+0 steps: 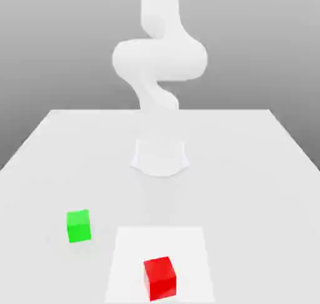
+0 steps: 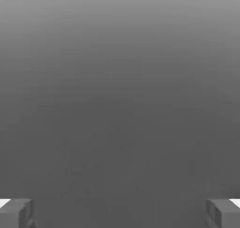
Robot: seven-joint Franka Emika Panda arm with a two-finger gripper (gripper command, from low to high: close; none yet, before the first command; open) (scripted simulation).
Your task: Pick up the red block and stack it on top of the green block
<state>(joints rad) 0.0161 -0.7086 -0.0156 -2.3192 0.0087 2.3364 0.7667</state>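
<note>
My gripper (image 2: 120, 213) open wide, nothing between fingers (image 2: 16, 213). Red block (image 1: 160, 278) on table (image 1: 262, 171), near front edge in exterior view, well apart from arm; green block (image 1: 79, 226) toward that view's left (slightly farther back). Next move, likely: reach over red block.

Smooth white arm (image 1: 159, 56), grey fingertips (image 2: 17, 213)

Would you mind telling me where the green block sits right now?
In the exterior view, the green block rests on the table at the left, apart from the red block, which lies nearer the camera.
</note>
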